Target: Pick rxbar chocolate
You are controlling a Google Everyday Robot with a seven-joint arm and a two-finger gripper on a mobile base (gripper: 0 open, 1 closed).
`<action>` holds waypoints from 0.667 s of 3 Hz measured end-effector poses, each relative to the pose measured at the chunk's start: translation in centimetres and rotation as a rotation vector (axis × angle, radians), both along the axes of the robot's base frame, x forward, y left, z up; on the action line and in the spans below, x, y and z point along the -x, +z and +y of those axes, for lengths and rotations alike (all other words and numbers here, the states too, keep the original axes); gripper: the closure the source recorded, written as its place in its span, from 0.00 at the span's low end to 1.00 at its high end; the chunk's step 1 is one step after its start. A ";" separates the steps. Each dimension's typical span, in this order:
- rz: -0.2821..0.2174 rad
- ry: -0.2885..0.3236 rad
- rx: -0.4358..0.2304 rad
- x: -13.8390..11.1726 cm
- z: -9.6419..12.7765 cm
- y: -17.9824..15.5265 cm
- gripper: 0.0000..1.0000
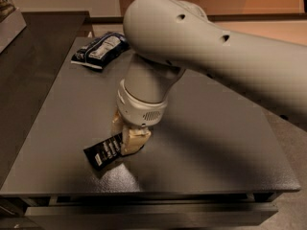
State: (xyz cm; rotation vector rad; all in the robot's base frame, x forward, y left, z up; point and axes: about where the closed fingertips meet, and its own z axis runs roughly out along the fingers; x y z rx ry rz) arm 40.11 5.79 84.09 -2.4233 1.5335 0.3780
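Observation:
The rxbar chocolate (104, 152) is a small flat black wrapper with white text, near the front left of the dark table (216, 143). My gripper (128, 137) points down at a tilt over the bar's right end, and its beige fingers (136, 141) are closed on that end. The bar sticks out to the left of the fingers, tilted, with its left end low near the tabletop. A pale patch of light lies on the table just below it. My large grey arm crosses the view from the right.
A larger dark-blue-and-white snack bag (99, 50) lies at the table's back left corner. A dark counter (29, 66) runs along the left, with a shelf edge at the top left. The table's front edge is just below the bar.

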 end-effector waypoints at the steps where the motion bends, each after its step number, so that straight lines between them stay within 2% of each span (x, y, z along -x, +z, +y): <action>1: -0.015 -0.032 -0.031 -0.9 -0.6 2.2 1.00; 2: -0.043 -0.065 -0.041 -2.3 -1.3 5.1 1.00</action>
